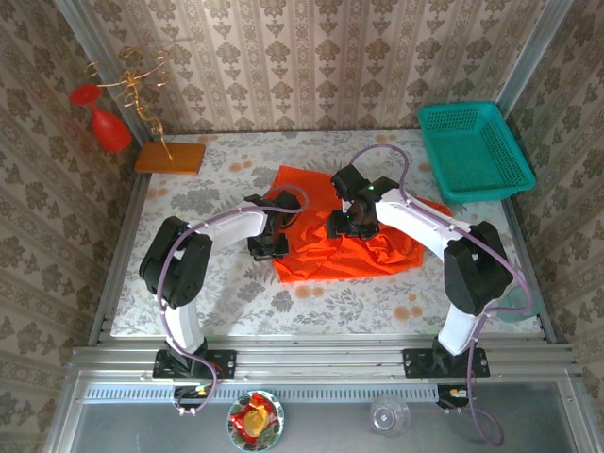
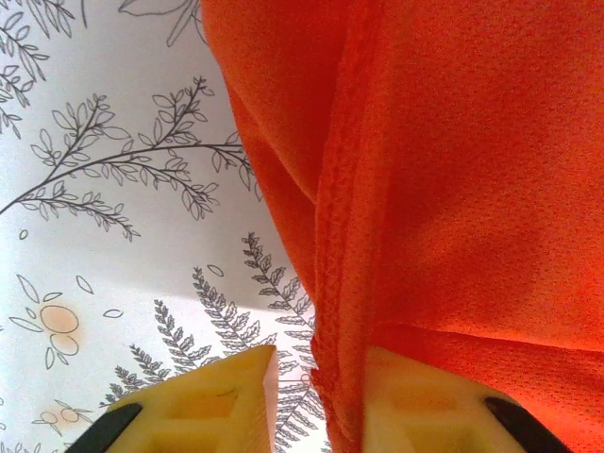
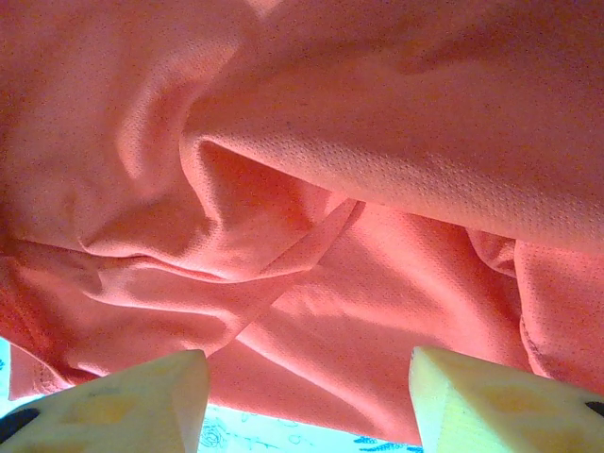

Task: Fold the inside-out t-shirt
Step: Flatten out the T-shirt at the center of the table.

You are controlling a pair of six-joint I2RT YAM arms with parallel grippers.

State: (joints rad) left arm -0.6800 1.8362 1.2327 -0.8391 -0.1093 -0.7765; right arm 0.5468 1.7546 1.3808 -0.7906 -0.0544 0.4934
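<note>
Lying crumpled on the middle of the table (image 1: 217,179), the inside-out t-shirt (image 1: 326,257) has the left end effector (image 2: 318,363) at its left edge, narrow, a hem between the fingers (image 2: 208,396) (pinched or not, I cannot tell); the right end effector (image 3: 307,373) hovers wide over its folds.

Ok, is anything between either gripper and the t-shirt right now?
Nothing visible does. The t-shirt has its stitched edge running between the narrowly parted fingers of the left gripper, and the right gripper hangs open directly over bunched cloth. The teal basket sits apart, off at the far right.
</note>
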